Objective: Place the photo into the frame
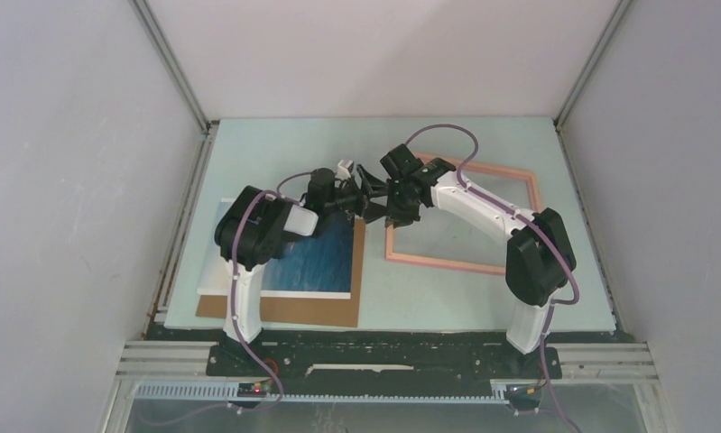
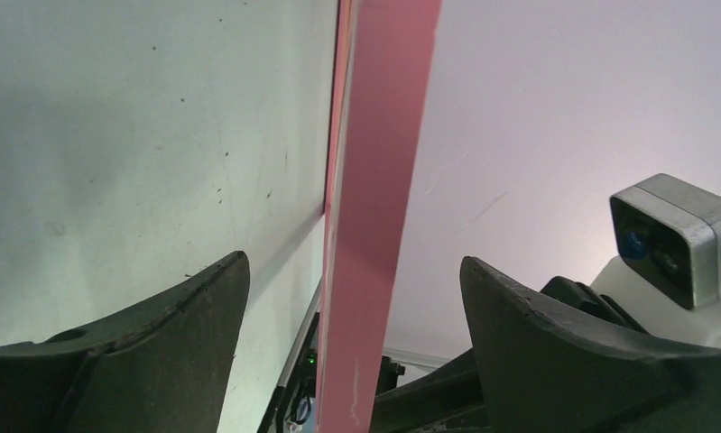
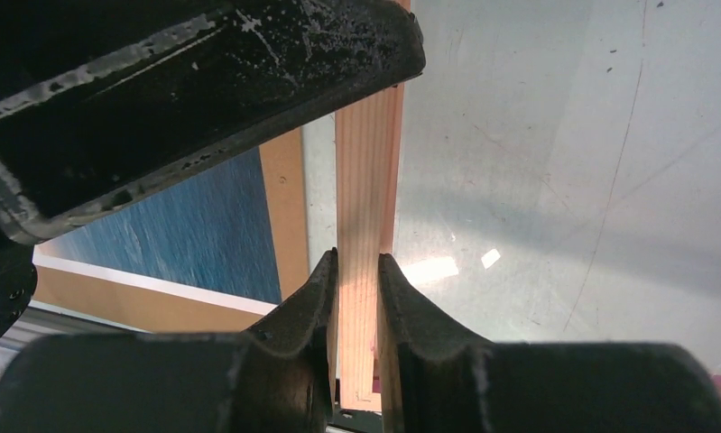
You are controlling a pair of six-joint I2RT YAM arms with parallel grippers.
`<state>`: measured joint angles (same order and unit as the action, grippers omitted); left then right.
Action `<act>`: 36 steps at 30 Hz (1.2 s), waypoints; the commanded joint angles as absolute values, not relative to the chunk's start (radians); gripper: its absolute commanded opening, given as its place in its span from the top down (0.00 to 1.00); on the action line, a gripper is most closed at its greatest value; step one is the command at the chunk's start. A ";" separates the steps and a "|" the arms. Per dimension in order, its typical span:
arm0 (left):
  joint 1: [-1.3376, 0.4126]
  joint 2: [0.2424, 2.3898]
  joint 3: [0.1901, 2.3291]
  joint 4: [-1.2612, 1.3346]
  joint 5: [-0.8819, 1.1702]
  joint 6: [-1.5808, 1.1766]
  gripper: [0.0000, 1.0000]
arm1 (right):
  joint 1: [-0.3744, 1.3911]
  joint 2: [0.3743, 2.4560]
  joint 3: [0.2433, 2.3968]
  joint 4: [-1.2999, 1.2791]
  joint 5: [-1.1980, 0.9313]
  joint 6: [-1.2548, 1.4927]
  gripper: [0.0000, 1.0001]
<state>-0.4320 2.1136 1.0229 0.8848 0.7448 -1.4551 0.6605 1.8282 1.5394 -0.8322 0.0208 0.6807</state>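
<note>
Right of table centre sits the frame (image 1: 447, 262), with bare table (image 1: 447, 302) showing through its clear middle. My right gripper (image 3: 356, 271) is pinched narrow on the frame's 9 o'clock rail, a pad on either side of the wood. My left gripper (image 2: 355, 271) is spread wide, a pink rail standing between its fingers and touching neither. The frame's long sides run roughly 9 to 3. Over at 8 o'clock the photo (image 1: 325, 262) lies sea-side up on the brown cardboard (image 1: 284, 312), its long axis also 9 to 3.

Wood-grained frame (image 3: 367, 180), paper photo (image 3: 185, 239)
</note>
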 commanded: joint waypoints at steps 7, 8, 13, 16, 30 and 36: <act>-0.473 2.110 1.092 0.857 0.810 -1.434 0.17 | 0.651 1.781 1.540 -0.788 0.011 0.663 1.00; -0.477 2.115 1.093 0.858 0.812 -1.435 0.18 | 0.650 1.781 1.540 -0.787 0.011 0.664 1.00; -0.488 2.124 1.094 0.930 0.838 -1.483 0.23 | 0.650 1.783 1.539 -0.787 0.010 0.660 1.00; -0.482 2.121 1.075 1.005 0.851 -1.527 0.29 | 0.649 1.780 1.534 -0.786 0.011 0.658 1.00; -0.466 2.113 1.015 1.060 0.843 -1.559 0.54 | 0.646 1.791 1.528 -0.780 0.010 0.648 1.00; -0.465 2.115 1.019 1.053 0.839 -1.551 0.66 | 0.642 1.807 1.533 -0.770 -0.071 0.586 1.00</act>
<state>-0.4698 2.1342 1.0267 0.9554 0.8158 -1.5284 0.6491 1.8194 1.5307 -0.7898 -0.0189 0.6628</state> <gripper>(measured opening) 0.372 0.244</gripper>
